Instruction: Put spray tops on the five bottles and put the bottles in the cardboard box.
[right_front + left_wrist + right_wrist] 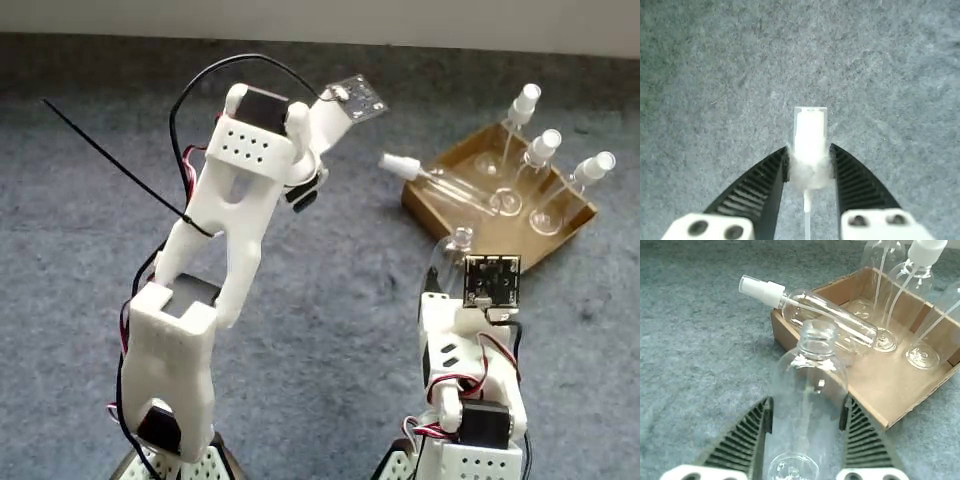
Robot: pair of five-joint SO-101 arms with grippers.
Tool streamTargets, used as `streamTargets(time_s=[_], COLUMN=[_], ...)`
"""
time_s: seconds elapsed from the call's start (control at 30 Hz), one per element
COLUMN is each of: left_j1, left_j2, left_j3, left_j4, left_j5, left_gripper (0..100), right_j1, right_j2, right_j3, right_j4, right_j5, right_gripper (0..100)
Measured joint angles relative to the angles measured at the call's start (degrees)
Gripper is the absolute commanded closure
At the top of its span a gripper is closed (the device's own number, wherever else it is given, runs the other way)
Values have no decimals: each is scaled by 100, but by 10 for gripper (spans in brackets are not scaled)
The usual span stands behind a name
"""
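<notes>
Gripping the uncapped bottle [807, 390], the right jaws sit at 5 o'clock, cardboard box [425, 200] at 2. Left jaws pinch the spray top [810, 145]; misaligned, its tube [807, 220] could miss the neck [817, 335]

Grey short-piled carpet [330, 290] spread near to far and left to right, mottled and slightly fuzzy up close. Along the far edge, a darker band [100, 55] of the same surface. Beyond that, a pale flat strip [420, 18] across the whole width, wall or skirting impossible to tell. Soft, diffuse light, with faint shadows.
</notes>
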Motion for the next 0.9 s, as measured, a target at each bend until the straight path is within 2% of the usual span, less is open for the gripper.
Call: streamTargets(time_s=[0.17,0.47,0.6,0.8,0.9], left_j1=[0,0,-79,-738,-1002], left_j2=[-695,-1565,-1802,-2330,-2576], left_j3=[1029,2831,3411,4176,4686], left_j4=[0,-9,-26,-738,-1204], left_j5=[44,44,44,44,44], left_gripper=[994,994,994,994,994], right_j1=[-44,-941,-1468,-2233,-2549], right_j2=[0,0,0,0,9], right_j3=[26,26,26,571,695], right_j4=[0,-18,-422,-1011,-1398], right_j5=[0,0,0,624,695], right_gripper=[921,921,922,922,922])
